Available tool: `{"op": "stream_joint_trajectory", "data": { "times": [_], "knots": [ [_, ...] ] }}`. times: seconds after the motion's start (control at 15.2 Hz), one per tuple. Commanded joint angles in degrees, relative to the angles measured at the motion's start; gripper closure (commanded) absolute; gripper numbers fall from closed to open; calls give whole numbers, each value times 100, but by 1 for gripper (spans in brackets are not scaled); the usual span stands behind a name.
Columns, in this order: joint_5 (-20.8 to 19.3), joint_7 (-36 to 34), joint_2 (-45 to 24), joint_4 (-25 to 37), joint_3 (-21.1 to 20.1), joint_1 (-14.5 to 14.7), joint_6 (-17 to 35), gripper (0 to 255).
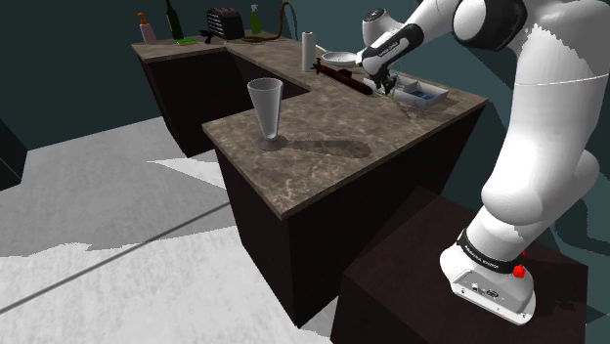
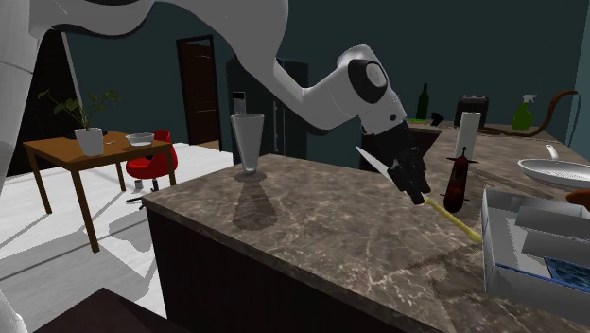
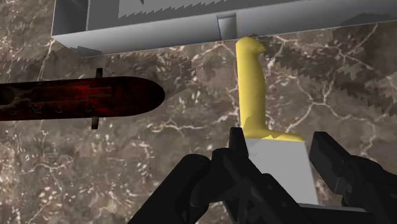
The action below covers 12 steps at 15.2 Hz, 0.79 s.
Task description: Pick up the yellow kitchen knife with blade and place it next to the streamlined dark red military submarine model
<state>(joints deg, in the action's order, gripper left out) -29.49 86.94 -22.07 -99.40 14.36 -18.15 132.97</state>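
Knife sits centre-right, its blade clamped in my hand, over the bench. I'm mid-carry; next I should lower it beside the sub at left.

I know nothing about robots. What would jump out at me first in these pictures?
First, the big white arm bending over the dark marbled counter, its black tool clasping a knife with a yellow handle, held slanted over the surface. Close beside it lies a dark red submarine model. A tall clear glass stands alone toward the shoulder view's left.
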Motion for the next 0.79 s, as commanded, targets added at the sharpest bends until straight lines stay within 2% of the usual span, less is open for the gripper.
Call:
{"op": "stream_joint_trajectory", "data": {
  "times": [0.0, 0.73],
  "knots": [
    [-28, -63, -87, -40, 17, -12, 109, 255],
    [-177, -383, -459, -231, 70, -12, 618, 255]
  ]
}}
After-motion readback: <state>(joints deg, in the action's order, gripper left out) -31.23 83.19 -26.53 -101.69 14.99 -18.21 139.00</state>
